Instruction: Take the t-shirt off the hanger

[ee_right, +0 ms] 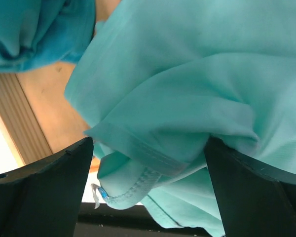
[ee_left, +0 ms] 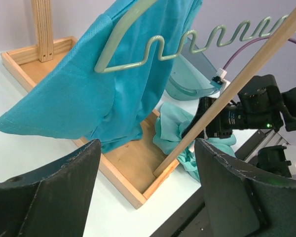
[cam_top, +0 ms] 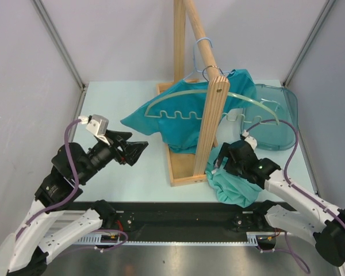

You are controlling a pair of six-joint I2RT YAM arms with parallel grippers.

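Nearest me, the left end effector [cam_top: 139, 152] hangs above the counter [cam_top: 115, 100] with its fingers spread wide and nothing between them, aimed at the stand. On my right, the right end effector [cam_top: 218, 164] is down at the near corner of the wooden stand [cam_top: 181, 168], its fingers [ee_right: 44, 192] also wide apart, with folds of a crumpled mint cloth [cam_top: 236, 188] bulging between them; I see no pinch on the fabric. Past that, the darker teal t-shirt [cam_top: 175, 123] is on the light blue hanger, behind the bare pale green one [cam_top: 259, 102], whose long axis runs left to right across the stand's slanted rod. The shirt hangs behind the green hanger's left half and middle, one sleeve pointing left toward my left arm, the hem drooping into the stand's base. The green hanger's right end sticks out bare over a translucent tray [cam_top: 276, 123] at the far right.
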